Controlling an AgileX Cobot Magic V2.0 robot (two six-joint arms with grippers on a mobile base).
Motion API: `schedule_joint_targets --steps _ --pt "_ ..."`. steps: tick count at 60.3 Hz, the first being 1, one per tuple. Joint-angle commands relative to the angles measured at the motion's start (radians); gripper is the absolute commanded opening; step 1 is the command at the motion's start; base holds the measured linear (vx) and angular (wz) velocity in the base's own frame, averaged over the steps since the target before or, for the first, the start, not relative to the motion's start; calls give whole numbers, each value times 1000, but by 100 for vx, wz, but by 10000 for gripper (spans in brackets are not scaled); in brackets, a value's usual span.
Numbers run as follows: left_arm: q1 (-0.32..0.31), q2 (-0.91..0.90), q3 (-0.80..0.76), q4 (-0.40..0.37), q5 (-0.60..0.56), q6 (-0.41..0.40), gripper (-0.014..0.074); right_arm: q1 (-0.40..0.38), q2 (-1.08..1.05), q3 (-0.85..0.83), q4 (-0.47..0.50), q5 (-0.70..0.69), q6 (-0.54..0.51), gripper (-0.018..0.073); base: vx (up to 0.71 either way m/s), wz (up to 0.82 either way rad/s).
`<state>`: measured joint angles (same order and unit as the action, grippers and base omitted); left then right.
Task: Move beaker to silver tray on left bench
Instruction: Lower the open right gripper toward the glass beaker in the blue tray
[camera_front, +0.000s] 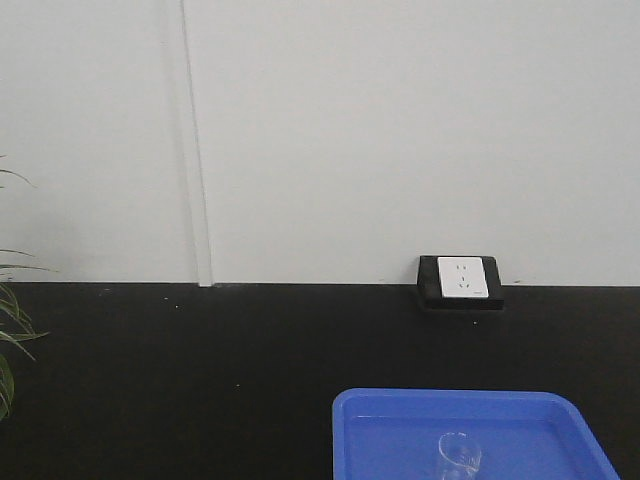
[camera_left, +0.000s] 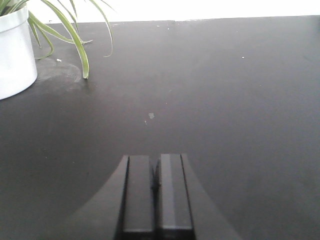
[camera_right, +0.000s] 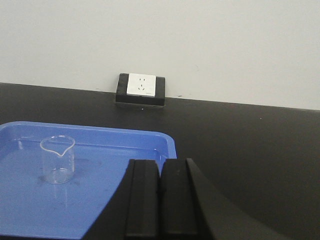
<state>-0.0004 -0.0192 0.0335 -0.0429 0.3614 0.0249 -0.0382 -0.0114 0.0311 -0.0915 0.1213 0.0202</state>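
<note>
Blue plastic is what the blue tray (camera_right: 110, 210) is made of. It lies on the black tabletop (camera_right: 250, 150), and the beaker (camera_right: 57, 160) stands upright inside it, away from the rim. The beaker is clear glass, so we can hardly see its walls. In the front view the bottom edge of the picture cuts off both the beaker and the tray. In the right wrist view the right fingers (camera_right: 145, 195) are pressed together with nothing between them. They hide the tray's near right corner, and the beaker is well apart from them, to their left. The left fingers (camera_left: 139, 190) are pressed together too, and they hold nothing over the bare tabletop. A white pot (camera_left: 15, 55) with green leaves (camera_left: 75, 45) is cut off at the left edge. A wall socket (camera_right: 142, 85) sits at the back, by the pale wall (camera_right: 225, 45).
</note>
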Motion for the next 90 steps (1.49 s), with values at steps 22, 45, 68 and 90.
schedule_joint_targets --steps 22,45,68,90 --pt "-3 -7 19 -8 -79 0 1 -4 -11 5 -1 -83 -12 -11 0 0" --pt "-3 -7 19 -8 -79 0 1 -4 -11 5 -3 -90 -12 -11 0 0" --pt "-3 -7 19 -8 -79 0 1 -4 -11 -11 46 -261 81 -11 0 0" --pt "-3 -7 19 -8 -79 0 1 -4 207 -281 46 -88 108 -9 0 0"
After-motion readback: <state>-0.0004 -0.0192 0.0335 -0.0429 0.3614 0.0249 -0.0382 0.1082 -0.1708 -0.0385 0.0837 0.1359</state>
